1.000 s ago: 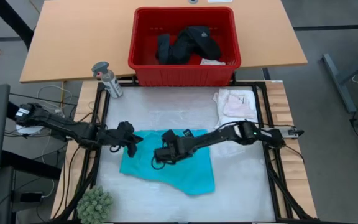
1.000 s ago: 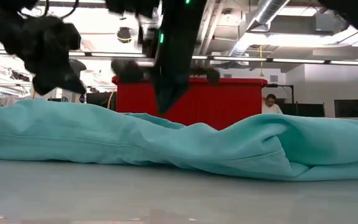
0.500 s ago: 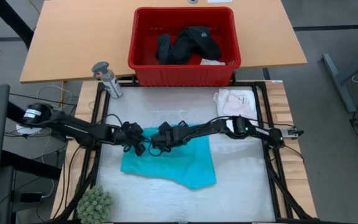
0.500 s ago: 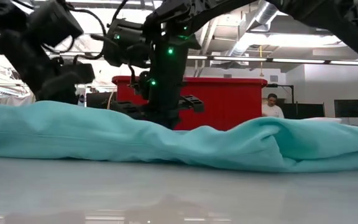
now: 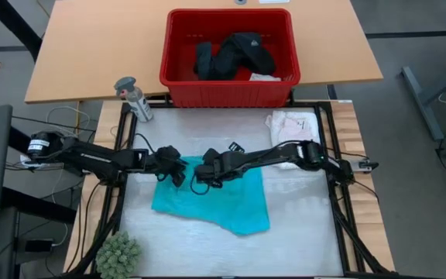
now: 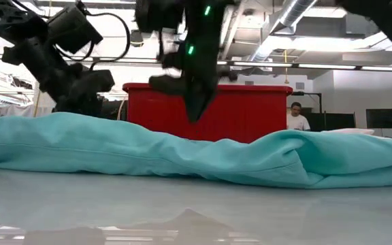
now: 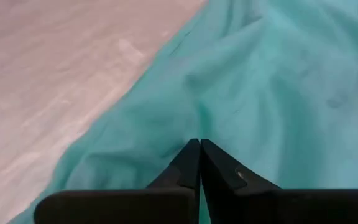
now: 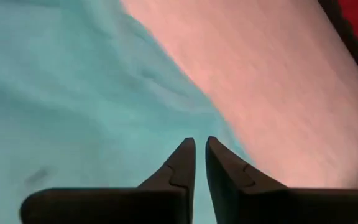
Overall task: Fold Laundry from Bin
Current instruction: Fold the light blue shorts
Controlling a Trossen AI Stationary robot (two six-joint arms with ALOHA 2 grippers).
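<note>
Okay, front to back. Spiky green plant (image 5: pixel 118 254) at the front left corner of the table (image 5: pixel 300 225).

Turquoise shirt (image 5: pixel 231 203) spread on the table's pale surface, roughly mid-table, rumpled, lower edge running slantwise toward the front right. Seen in the low view as a long low ridge of folds (image 6: pixel 182 153).

Left gripper (image 5: pixel 178 177) at the shirt's back left edge, down on the cloth. Fingers (image 7: pixel 188 163) pressed together in the left wrist view, tips against turquoise fabric; no cloth visible between them, so can't tell if anything is pinched.

Right gripper (image 5: pixel 200 184) just beside it, over the shirt's back edge, pointing down and clear of the cloth in the low view (image 6: pixel 197 112). Fingers (image 8: pixel 224 163) a slim gap apart in the right wrist view, nothing between them, turquoise and bare table below.

Small pale pink-white piece (image 5: pixel 294 128) at the back right of the table, apart from the shirt.

Spray bottle (image 5: pixel 134 98) behind the table's back left corner.

Red bin (image 5: pixel 227 93) on the wooden desk behind, centred. Black clothing (image 5: pixel 235 53) piled inside, with a bit of white cloth (image 5: pixel 265 76) at its front right corner.

Far behind in the room, a person (image 6: pixel 296 116) seated.
</note>
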